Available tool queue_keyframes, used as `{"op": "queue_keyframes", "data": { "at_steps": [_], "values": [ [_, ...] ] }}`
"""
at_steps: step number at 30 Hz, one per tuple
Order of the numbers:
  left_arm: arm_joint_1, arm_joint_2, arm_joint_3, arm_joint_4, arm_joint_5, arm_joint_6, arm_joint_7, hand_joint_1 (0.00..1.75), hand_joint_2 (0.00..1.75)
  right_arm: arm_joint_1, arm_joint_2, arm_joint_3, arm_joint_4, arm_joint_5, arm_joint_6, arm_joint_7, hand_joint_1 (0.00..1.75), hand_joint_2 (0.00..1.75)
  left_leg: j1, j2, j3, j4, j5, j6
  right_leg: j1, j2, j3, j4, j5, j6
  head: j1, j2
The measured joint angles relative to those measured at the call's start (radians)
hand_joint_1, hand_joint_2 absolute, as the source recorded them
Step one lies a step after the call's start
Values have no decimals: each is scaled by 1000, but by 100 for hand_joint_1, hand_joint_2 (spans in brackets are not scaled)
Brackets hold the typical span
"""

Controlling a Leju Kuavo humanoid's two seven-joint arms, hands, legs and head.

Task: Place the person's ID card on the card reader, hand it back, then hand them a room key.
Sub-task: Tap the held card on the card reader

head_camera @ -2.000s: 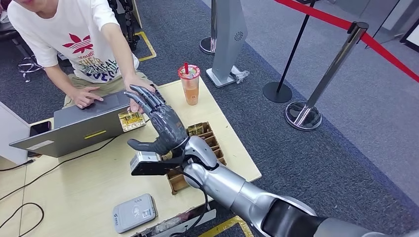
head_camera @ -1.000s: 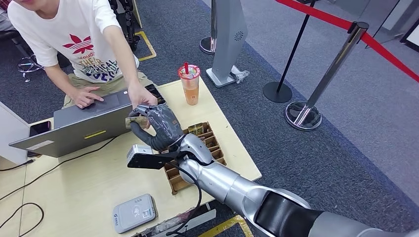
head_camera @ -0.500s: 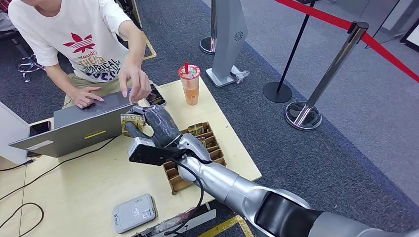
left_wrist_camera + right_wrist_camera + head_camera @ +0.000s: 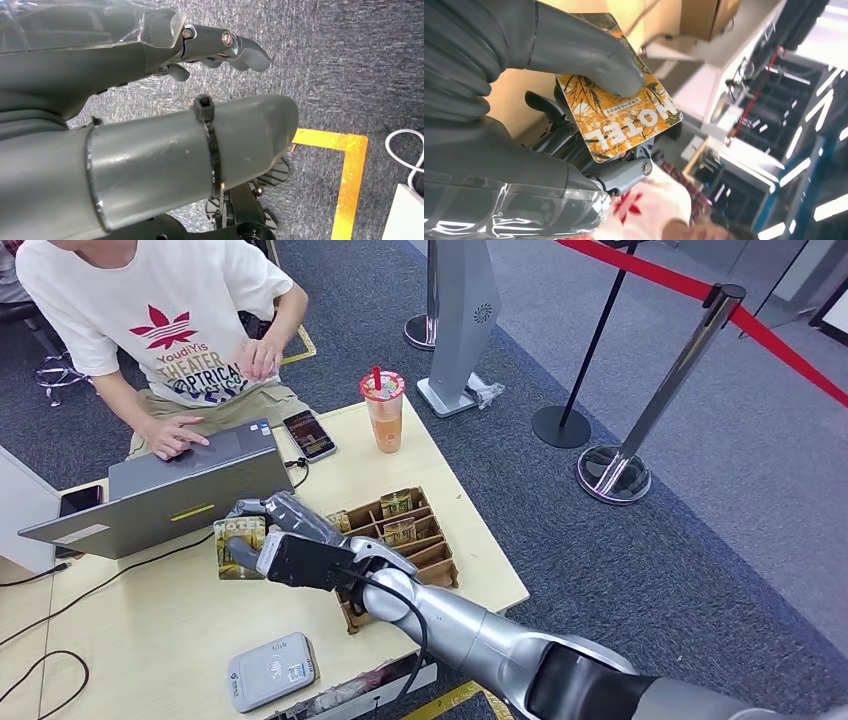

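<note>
My right hand [image 4: 292, 543] pinches a yellow-orange card printed HOTEL [image 4: 238, 544] and holds it above the table, just in front of the laptop. In the right wrist view the thumb [image 4: 589, 55] presses on the card's face [image 4: 624, 125], with the fingers behind it. The grey card reader [image 4: 270, 671] lies at the table's near edge, below and apart from the card. A wooden tray [image 4: 436, 562] holding more cards [image 4: 398, 504] sits right of my hand. The person [image 4: 150, 320] sits behind the table, one hand at the chest. My left hand [image 4: 150, 130] hangs over the carpet, holding nothing.
A grey laptop [image 4: 170, 495] stands at the table's back left, with the person's other hand on its keyboard. A phone [image 4: 309, 433] and a drink cup [image 4: 384, 410] stand at the back. Cables trail over the left side. Stanchions [image 4: 620, 470] stand on the floor to the right.
My right hand closed on the card that the person held out. It then carried the card down and left, toward the near side. The person's hand drew back to the chest.
</note>
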Motion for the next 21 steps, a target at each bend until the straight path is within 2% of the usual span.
{"op": "queue_keyframes", "data": {
  "at_steps": [9, 21],
  "values": [
    [-1, 0, 9, 0, 1, -1, -1, 0, 0, 29, -5, 76, 86, -30, 42, 4, 175, 175, 0, 0, 0, 0, 0, 0, 0, 0, 0, 0, 0, 0, 0, 0],
    [-1, 0, 18, 0, -1, 1, -1, 0, 0, 40, 23, 198, 324, -35, 84, -2, 175, 175, 1, 0, 0, 0, 0, 0, 0, 0, 0, 0, 0, 0, 0, 0]
  ]
}}
